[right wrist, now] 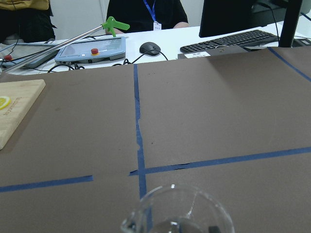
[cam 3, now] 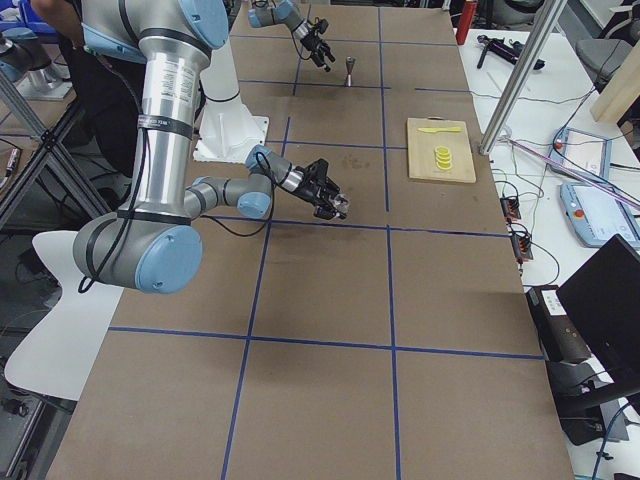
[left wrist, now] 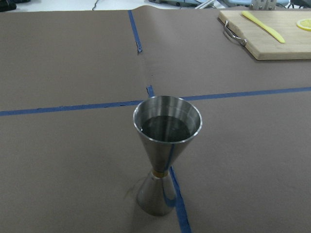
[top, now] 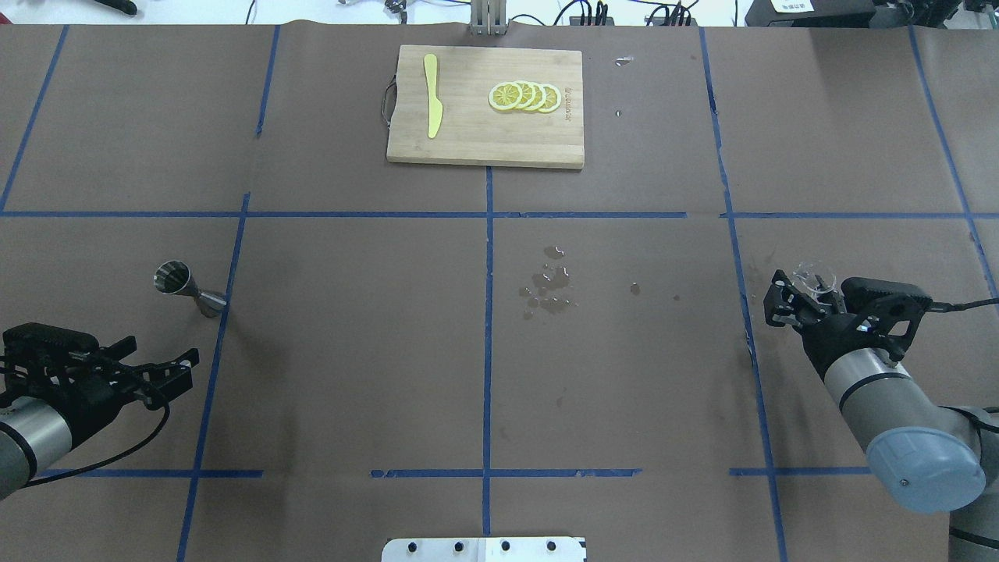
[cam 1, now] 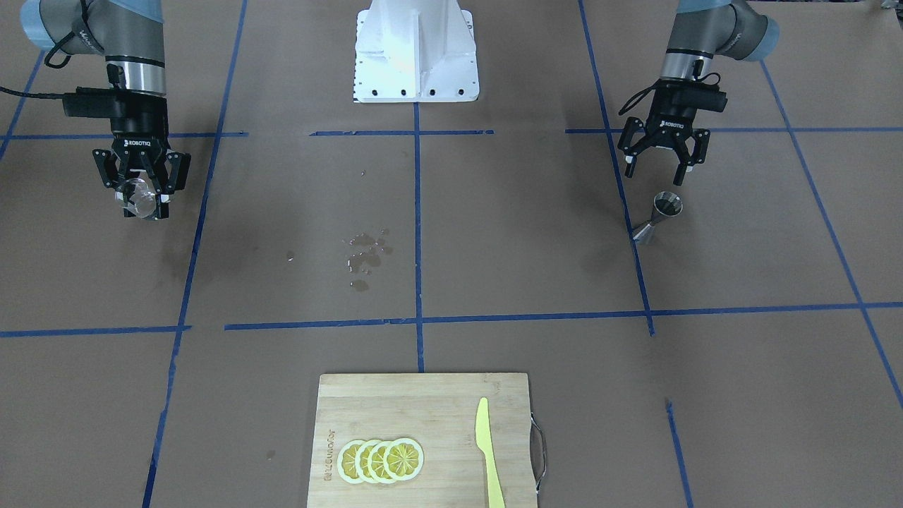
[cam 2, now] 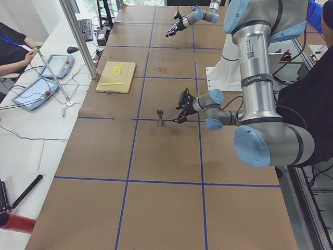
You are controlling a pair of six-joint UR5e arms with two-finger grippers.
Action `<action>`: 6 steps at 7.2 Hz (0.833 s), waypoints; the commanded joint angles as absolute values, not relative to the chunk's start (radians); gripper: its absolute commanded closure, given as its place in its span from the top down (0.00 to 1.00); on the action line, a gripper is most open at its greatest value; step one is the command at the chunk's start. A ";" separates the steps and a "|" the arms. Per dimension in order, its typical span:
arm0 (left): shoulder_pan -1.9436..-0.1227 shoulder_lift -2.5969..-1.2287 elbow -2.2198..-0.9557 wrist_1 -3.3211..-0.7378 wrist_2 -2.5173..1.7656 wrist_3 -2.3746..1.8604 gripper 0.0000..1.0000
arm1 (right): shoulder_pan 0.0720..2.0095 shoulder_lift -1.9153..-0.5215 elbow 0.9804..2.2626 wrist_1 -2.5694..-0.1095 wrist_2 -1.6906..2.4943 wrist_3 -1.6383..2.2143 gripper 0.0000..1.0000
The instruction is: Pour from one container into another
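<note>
From the front we see the left gripper spread wide and empty, just robot-side of the jigger, which stands upright toward the table's left end. The right gripper is clamped around a glass, raised toward the right end. Overhead, wet drops lie mid-table. In the left wrist view, the jigger's upper cup looks partly filled.

Even, bright overhead light; shadows are faint and soft. Glare whitens the base at 12 o'clock in the front view. The glass at 6 o'clock in the right wrist view is blurred.
</note>
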State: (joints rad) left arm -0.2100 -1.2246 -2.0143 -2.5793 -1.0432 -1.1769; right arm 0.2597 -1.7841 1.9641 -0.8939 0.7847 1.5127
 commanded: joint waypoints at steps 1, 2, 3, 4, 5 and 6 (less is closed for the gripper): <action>-0.215 -1.189 -2.100 -2.543 -1.130 -1.174 1.00 | 0.186 -1.778 1.915 -0.893 0.700 1.569 0.00; -0.218 -1.189 -2.179 -2.454 -1.172 -1.164 1.00 | 0.164 -1.776 1.881 -0.893 0.677 1.591 0.00; -0.221 -1.189 -2.280 -2.324 -1.224 -1.131 1.00 | 0.149 -1.775 1.862 -0.885 0.670 1.597 0.00; -0.232 -1.198 -2.360 -2.183 -1.277 -1.108 1.00 | 0.146 -1.775 1.844 -0.870 0.660 1.597 0.00; -0.295 -1.210 -2.387 -2.133 -1.348 -1.041 1.00 | 0.128 -1.775 1.826 -0.861 0.638 1.597 0.00; -0.313 -1.212 -2.382 -2.132 -1.367 -1.022 1.00 | 0.121 -1.775 1.803 -0.842 0.635 1.597 0.00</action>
State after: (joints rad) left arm -0.2766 -1.2054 -2.3618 -2.1728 -1.3193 -1.0628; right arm 0.1337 -1.7749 1.8298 -0.8615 0.6470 1.5961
